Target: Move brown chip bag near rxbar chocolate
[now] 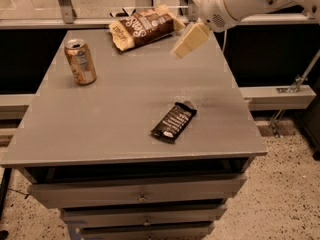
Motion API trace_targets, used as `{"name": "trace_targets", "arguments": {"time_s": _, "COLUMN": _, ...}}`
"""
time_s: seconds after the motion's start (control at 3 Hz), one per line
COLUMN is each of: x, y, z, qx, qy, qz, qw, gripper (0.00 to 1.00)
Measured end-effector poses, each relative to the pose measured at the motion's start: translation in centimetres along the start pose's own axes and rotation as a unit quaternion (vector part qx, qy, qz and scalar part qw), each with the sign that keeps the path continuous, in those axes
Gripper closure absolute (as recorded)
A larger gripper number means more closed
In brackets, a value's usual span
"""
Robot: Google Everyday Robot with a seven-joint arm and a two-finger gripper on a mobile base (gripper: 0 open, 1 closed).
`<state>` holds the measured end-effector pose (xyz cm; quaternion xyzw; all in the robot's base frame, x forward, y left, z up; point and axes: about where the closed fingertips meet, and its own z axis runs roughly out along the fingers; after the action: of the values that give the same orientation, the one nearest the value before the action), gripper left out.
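Note:
The brown chip bag [145, 26] lies at the far edge of the grey table [100, 119], dark brown with white lettering and tan ends. The rxbar chocolate [174, 122], a small flat black-brown bar, lies near the table's front right. My gripper [187, 41] hangs from the white arm coming in from the upper right. It is above the table just right of the bag's right end, not touching it. It holds nothing that I can see.
A golden soda can [80, 62] stands upright at the table's left back. Drawers [140, 196] sit under the tabletop. A window ledge and metal frame run behind the table. Speckled floor lies to the right.

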<state>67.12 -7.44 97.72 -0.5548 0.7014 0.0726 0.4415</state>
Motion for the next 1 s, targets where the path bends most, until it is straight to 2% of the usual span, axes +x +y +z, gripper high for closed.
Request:
{"name": "trace_targets", "arguments": {"time_s": 0.33, "x": 0.2, "y": -0.2, "z": 0.4, "qx": 0.008, "qy": -0.021, "qz": 0.005, "qw": 0.9997, "gripper": 0.0}}
{"name": "trace_targets", "arguments": {"time_s": 0.67, "x": 1.3, "y": -1.2, "z": 3.4, "qx": 0.022, "qy": -0.089, "qz": 0.031, "qw": 0.9953, "gripper": 0.0}}
{"name": "trace_targets", "arguments": {"time_s": 1.0, "x": 2.4, "y": -4.3, "z": 8.5, "qx": 0.045, "qy": -0.159, "qz": 0.056, "qw": 0.9847, "gripper": 0.0}}
